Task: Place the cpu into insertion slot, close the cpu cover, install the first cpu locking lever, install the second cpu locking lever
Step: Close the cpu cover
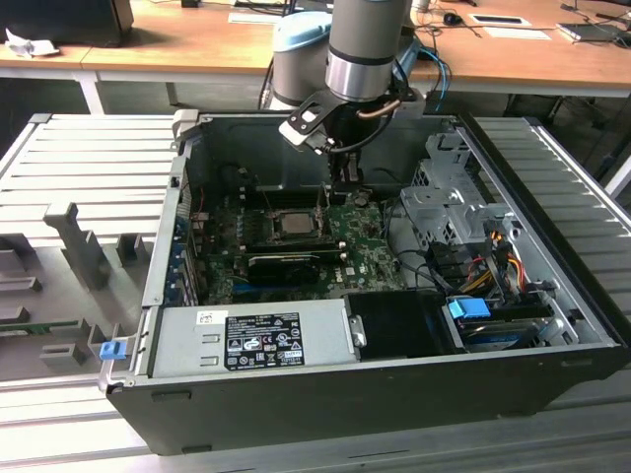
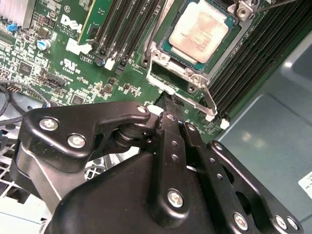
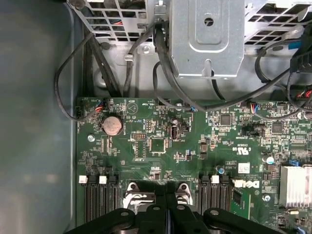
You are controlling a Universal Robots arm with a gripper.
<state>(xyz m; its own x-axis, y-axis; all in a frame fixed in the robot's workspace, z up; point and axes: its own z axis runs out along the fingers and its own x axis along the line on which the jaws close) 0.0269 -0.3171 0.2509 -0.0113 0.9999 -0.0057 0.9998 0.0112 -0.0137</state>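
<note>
**A:** Wooden desks [image 1: 197, 44] are running along the back, and the open case [image 1: 325, 394] is lying on a ribbed metal table [image 1: 89, 158]. Where is the cpu sitting?

**B:** The cpu [image 2: 200, 31] is lying flat in the slot [image 2: 168, 80], at about ten o'clock from the case's middle in the exterior view. That step is looking done.

**A:** And the cover?

**B:** The cover [image 2: 158, 48] is appearing to stand open beside the chip, but I am judging that. One lever [image 2: 208, 100] is sticking out past the slot's corner, so I am counting both levers as left to do.

**A:** What is the gripper doing?

**B:** The gripper [image 2: 166, 100] is hanging at about two o'clock from the cpu in the exterior view. It is sitting close over the board [image 2: 122, 63] just beside the slot. Its fingers [image 2: 170, 126] are pressing together, and nothing is showing between them.
</note>
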